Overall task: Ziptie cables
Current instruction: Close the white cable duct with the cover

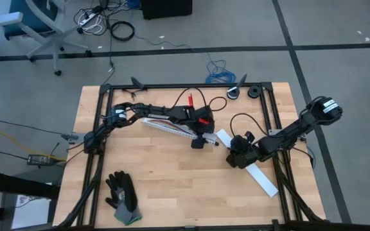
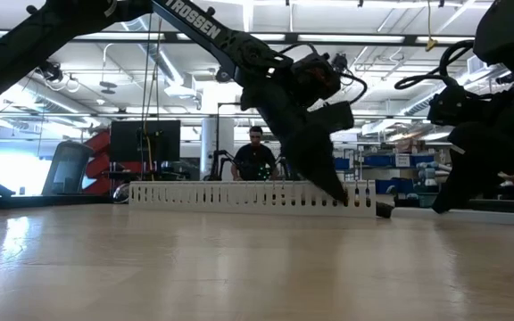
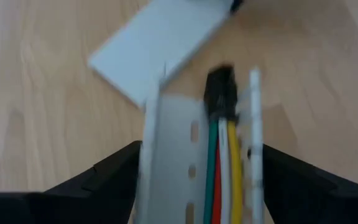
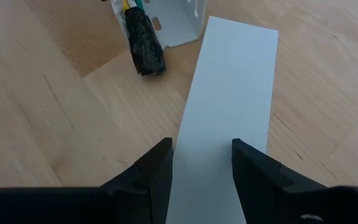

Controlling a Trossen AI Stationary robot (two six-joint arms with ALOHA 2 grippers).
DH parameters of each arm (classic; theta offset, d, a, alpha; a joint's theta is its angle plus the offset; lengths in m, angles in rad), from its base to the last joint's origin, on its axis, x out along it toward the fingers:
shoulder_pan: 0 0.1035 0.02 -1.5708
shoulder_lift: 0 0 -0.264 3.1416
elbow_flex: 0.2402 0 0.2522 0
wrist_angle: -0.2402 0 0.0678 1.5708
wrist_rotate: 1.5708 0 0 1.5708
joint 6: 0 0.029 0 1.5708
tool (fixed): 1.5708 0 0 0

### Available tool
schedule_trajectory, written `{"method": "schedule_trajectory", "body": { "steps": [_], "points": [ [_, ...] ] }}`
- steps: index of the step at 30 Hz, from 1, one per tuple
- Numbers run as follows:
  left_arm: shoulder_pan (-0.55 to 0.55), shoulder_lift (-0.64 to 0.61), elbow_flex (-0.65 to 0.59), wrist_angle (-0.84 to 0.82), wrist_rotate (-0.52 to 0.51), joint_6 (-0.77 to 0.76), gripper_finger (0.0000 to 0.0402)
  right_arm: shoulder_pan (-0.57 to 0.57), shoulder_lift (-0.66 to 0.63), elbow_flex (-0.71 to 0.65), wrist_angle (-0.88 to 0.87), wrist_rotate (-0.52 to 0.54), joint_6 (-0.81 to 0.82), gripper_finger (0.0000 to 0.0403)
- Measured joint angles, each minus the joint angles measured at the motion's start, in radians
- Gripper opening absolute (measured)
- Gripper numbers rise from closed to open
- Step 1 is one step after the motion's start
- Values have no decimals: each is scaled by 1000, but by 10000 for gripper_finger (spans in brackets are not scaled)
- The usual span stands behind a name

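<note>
The cables (image 3: 222,180), green, red, white and yellow, lie side by side inside a white slotted channel (image 1: 169,126) lying along the table's middle. Their black-wrapped end (image 4: 145,43) sticks out of the channel's right end. My left gripper (image 3: 201,147) is open and slants down over that end, one finger outside each channel wall. A flat white strip (image 1: 255,170) lies on the table to the right. My right gripper (image 4: 201,146) hovers partly open low over this strip. No ziptie shows in any view. My left gripper straddles the channel near its right end (image 3: 166,124), slanting down along it. Whether its fingers (image 3: 114,174) touch the walls I cannot tell. My right gripper slants down over the flat strip's middle (image 4: 204,124). Whether its fingertips (image 4: 160,163) rest on it I cannot tell.
A black glove (image 1: 122,197) lies near the front left. Black frame rails (image 1: 185,86) run along the table's far, left and right sides, with small round black parts (image 1: 234,94) at the far right. A person (image 2: 255,156) sits in the room beyond the table.
</note>
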Motion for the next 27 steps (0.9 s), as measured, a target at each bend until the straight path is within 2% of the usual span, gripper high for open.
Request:
{"method": "schedule_trajectory", "body": {
  "steps": [8,11,15,27],
  "points": [
    [-3,0,0,43,6,-1,298,0,0,0,0,0,-4,146],
    [-3,0,0,42,13,0,289,0,0,0,0,1,-17,147],
    [-8,13,0,68,73,-3,270,0,0,0,0,2,-18,146],
    [-15,22,2,77,66,-1,242,-2,0,0,4,2,-40,148]
  ]
}}
